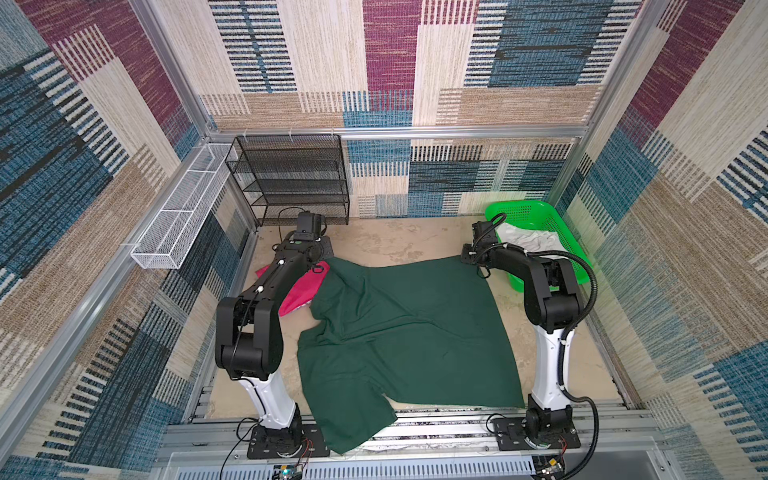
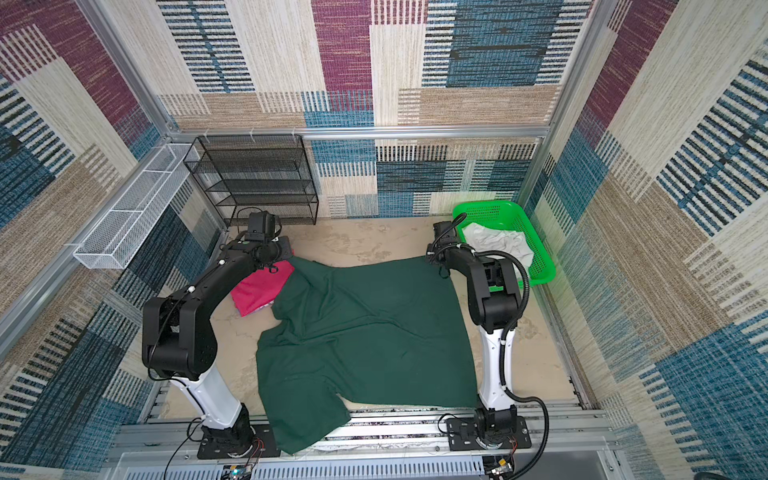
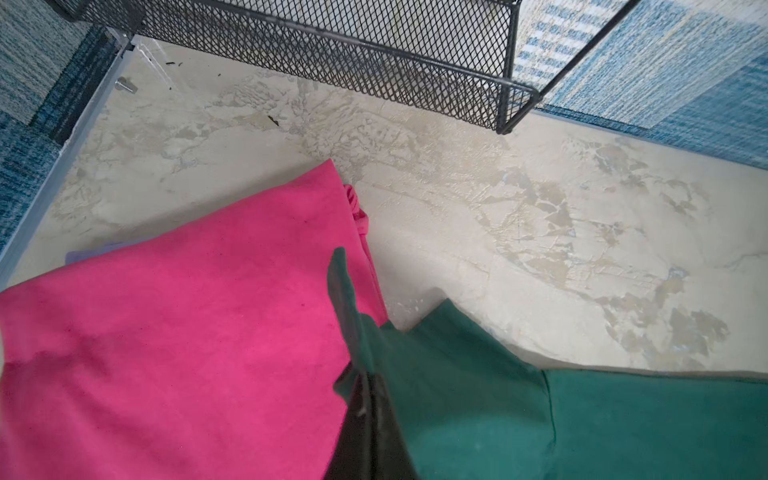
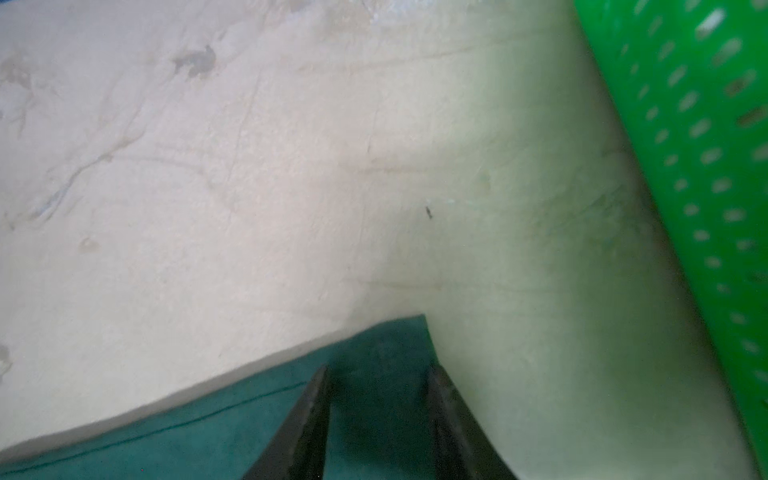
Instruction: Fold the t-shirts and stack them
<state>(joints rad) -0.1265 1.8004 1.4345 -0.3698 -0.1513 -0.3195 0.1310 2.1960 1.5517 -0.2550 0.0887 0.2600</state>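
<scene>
Green tee (image 1: 407,332): spread on surface, mid-frame in both top views; upper-left corner over pink tee (image 1: 299,297).
L claw (image 3: 347,291): clamped on that corner.
R claw (image 4: 378,386): jaws apart, astride upper-right corner.
Tip: hem to be pinched deep; basket (image 4: 685,124) avoided.

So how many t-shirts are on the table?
2: the dark green t-shirt spread across the middle, the pink t-shirt at its far left corner. The white cloth in the basket may be more.
</scene>
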